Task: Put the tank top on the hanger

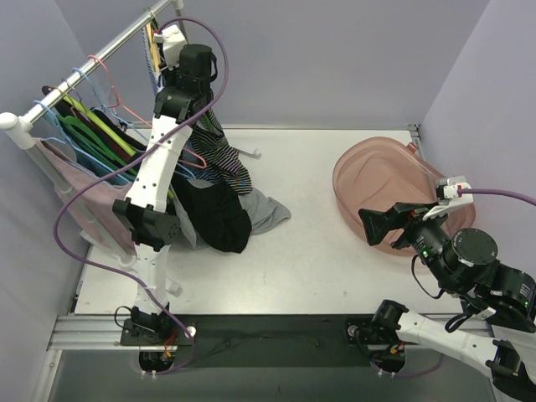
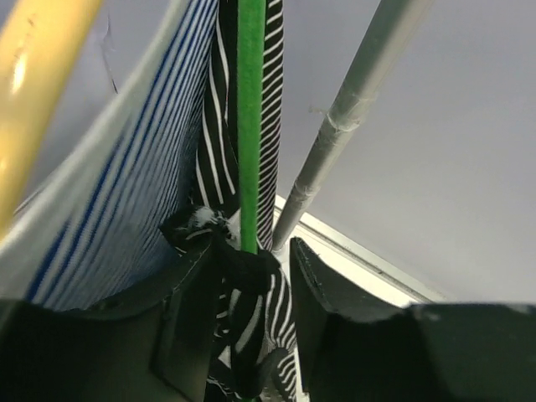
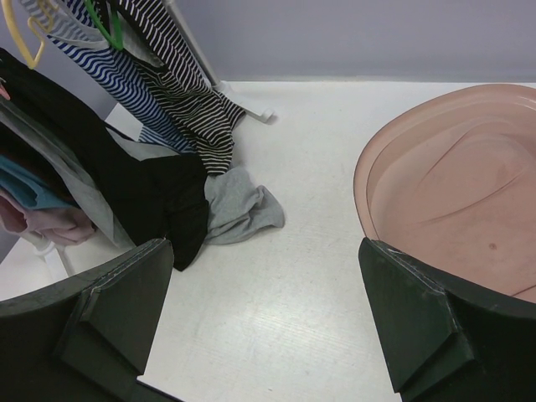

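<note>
The tank top (image 2: 273,100), finely striped black and white, hangs against the upright bar of the green hanger (image 2: 249,126). Its dark-edged strap bunches round that bar between the jaws of my left gripper (image 2: 251,251). The jaws stand parted, with the right finger (image 2: 322,310) just off the cloth. From above, the tank top (image 1: 224,161) droops below the raised left arm (image 1: 163,142) at the rack. My right gripper (image 3: 268,327) is wide open and holds nothing. It hovers over the table beside the basin, far from the tank top (image 3: 197,109) and the hanger (image 3: 109,29).
A rack pole (image 1: 92,63) carries several hangers and garments, with a blue-striped garment (image 2: 126,226) and a yellow hanger (image 2: 33,75) close to my left fingers. Black cloth (image 1: 218,218) and grey cloth (image 1: 270,213) lie under the rack. A pink basin (image 1: 385,180) sits at the right.
</note>
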Controlling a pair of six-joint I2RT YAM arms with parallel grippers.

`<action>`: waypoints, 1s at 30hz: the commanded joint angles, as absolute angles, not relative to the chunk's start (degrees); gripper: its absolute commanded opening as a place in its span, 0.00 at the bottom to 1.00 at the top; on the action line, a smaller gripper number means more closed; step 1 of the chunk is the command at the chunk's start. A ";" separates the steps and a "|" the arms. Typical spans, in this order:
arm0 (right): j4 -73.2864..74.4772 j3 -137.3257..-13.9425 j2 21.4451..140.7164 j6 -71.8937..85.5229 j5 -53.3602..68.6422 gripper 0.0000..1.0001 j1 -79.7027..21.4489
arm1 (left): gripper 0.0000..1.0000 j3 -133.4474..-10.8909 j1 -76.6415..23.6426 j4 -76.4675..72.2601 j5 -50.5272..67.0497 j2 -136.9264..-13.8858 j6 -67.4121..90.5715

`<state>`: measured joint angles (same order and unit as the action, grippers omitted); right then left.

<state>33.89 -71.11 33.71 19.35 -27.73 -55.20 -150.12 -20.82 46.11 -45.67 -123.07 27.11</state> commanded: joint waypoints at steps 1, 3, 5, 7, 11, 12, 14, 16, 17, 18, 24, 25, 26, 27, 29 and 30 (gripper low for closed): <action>32.96 -70.84 33.14 20.04 -28.65 1.00 -55.20 | 0.52 -151.17 -20.57 48.51 -43.86 -119.28 29.79; 33.22 -70.84 32.96 20.30 -28.57 1.00 -55.19 | 0.58 -150.91 -20.83 49.04 -43.07 -118.13 30.58; 33.31 -70.84 32.70 20.30 -28.48 1.00 -55.20 | 0.70 -150.30 -21.00 49.57 -42.10 -116.46 31.37; 33.57 -71.02 32.43 20.30 -28.39 1.00 -55.19 | 0.81 -149.68 -21.36 49.74 -40.79 -114.71 31.46; 34.36 -71.10 31.99 20.30 -28.30 1.00 -55.20 | 0.86 -148.45 -21.62 50.97 -37.62 -112.15 33.39; 34.54 -71.10 31.91 20.30 -28.30 1.00 -55.20 | 0.87 -148.19 -21.80 51.50 -37.18 -111.10 33.75; 35.15 -71.10 31.55 20.22 -28.21 1.00 -55.20 | 0.88 -146.44 -22.15 52.03 -36.48 -109.78 34.27; 35.68 -71.10 31.46 20.04 -28.47 1.00 -55.20 | 0.89 -144.85 -22.59 51.94 -35.08 -107.67 34.19; 35.86 -71.10 31.29 20.04 -28.65 1.00 -55.20 | 0.91 -144.15 -22.67 51.94 -34.55 -107.06 34.28; 36.12 -71.19 31.20 19.69 -28.83 1.00 -55.20 | 0.92 -142.84 -22.85 52.03 -33.76 -105.75 34.28; 41.04 -70.84 31.46 17.23 -33.92 1.00 -55.20 | 0.96 -138.61 -23.47 51.95 -23.75 -99.60 34.19; 42.44 -70.75 31.46 17.05 -34.80 1.00 -55.20 | 0.97 -135.82 -23.47 51.60 -21.99 -98.28 33.58; 43.06 -70.66 31.46 16.96 -36.54 1.00 -55.20 | 0.97 -134.40 -23.47 51.07 -20.84 -96.87 33.31; 43.68 -70.49 31.12 16.96 -37.17 1.00 -55.20 | 0.97 -132.47 -23.47 49.41 -17.61 -93.72 33.05; 44.38 -70.31 30.76 16.96 -38.49 1.00 -55.19 | 0.97 -126.15 -23.47 46.86 -14.60 -88.11 32.35; 44.65 -70.66 30.76 18.09 -40.85 1.00 -55.20 | 0.97 -123.69 -23.38 43.37 -9.72 -86.07 32.00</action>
